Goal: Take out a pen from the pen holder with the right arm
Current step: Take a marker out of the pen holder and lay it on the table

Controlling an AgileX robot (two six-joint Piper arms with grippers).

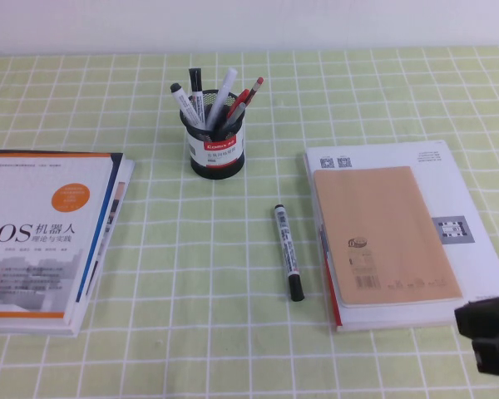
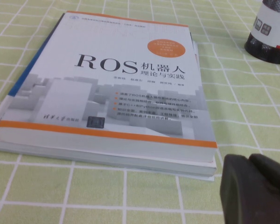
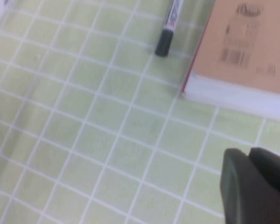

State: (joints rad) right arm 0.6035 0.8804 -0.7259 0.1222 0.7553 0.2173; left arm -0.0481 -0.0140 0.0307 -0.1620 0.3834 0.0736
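Left end effector (image 2: 248, 161) hangs parked low over the worktop (image 1: 191, 332) at the near left, its dark fingers pressed together on nothing, just beside the near corner of a thick robotics book (image 1: 46, 237); this arm has no part in the job, so it probably sits there to stay out of the way. Farther back and nearer the middle stands the black mesh pen holder (image 1: 217, 145), upright, with several pens (image 1: 224, 91) leaning out of its top. One black marker (image 1: 289, 251) lies flat on the green checked cloth, well apart from the holder and just beside a tan notebook (image 1: 387, 233), which rests on a larger white book (image 1: 449, 179). At the near right edge the right end effector (image 1: 482, 332) is clamped narrow and empty, clear of the marker and beside the white book's near corner. Judging by that lone marker out on the cloth, the removal looks done.
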